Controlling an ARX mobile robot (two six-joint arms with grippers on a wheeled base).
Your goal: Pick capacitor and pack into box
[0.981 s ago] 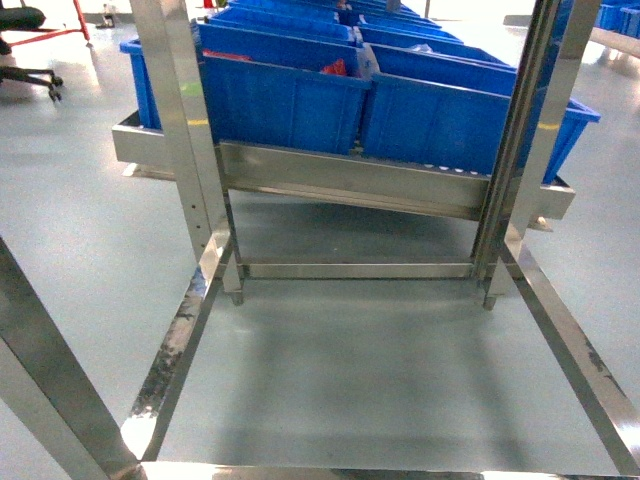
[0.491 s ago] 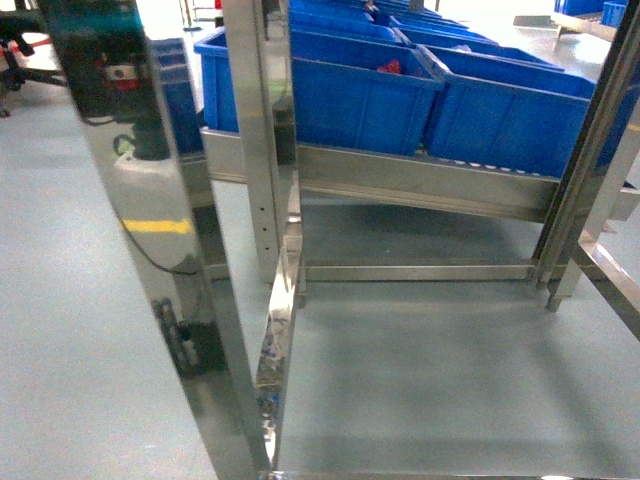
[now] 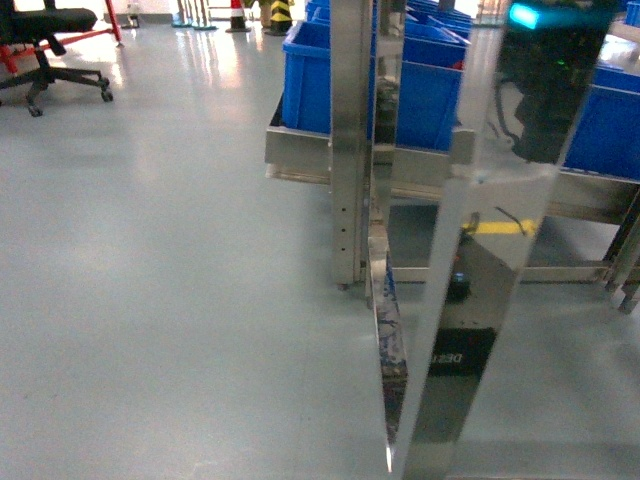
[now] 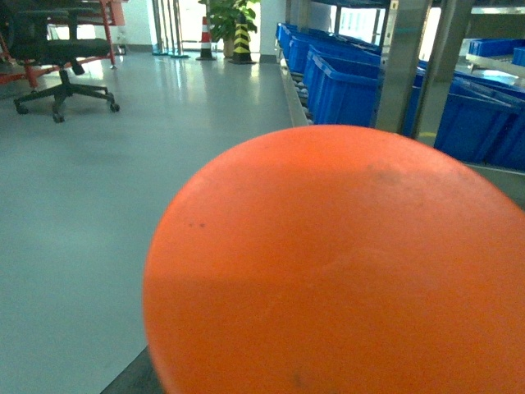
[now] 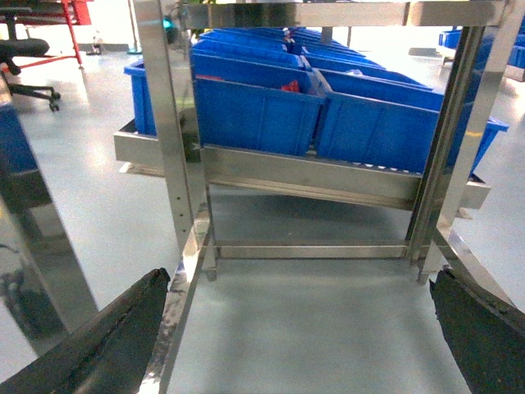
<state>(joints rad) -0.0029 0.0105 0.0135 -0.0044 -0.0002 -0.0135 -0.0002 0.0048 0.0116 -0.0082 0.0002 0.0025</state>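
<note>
Left wrist view: I find an orange dome (image 4: 344,271) filling most of the frame, cut off right and below, hiding the left gripper. Right wrist view: I get only two dark fingertips (image 5: 107,341), cropped at the bottom corners. Head view: blue bins (image 3: 420,80) partly masked by a steel upright (image 3: 352,140).

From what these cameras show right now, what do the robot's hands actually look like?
Little shows. In the right wrist view, the right hand appears as two dark, rough-edged black fingers at the bottom corners, set wide apart. The left wrist view is mostly filled by a smooth orange dome, so that hand is hidden. The head view shows no arms directly, but cables and markings are reflected in the steel upright.
</note>
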